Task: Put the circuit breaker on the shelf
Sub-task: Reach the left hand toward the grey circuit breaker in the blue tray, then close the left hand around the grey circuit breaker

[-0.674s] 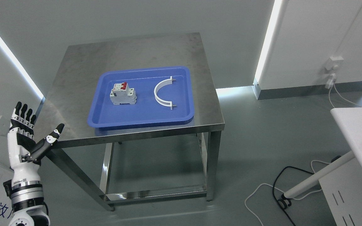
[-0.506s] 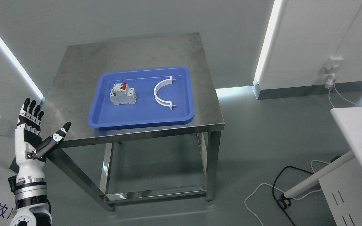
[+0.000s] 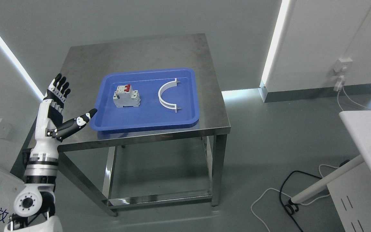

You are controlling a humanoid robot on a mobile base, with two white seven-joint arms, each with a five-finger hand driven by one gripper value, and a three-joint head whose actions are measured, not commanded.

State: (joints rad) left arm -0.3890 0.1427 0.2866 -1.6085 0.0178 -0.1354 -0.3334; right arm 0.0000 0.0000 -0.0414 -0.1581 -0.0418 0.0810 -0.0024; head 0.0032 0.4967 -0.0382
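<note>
Stainless table (image 3: 159,51) carries a blue tray (image 3: 147,120). Left robot hand (image 3: 58,111) hovers over the table's left edge, fingers spread, holding nothing, thumb tip just beside the tray's corner. Circuit breaker (image 3: 126,96) sits upright in the tray to the hand's right, white curved bracket (image 3: 166,95) farther right.

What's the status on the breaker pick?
Left hand open, empty, beside the tray. Breaker upright in tray, untouched. White clip beside it, apart. Path clear.
</note>
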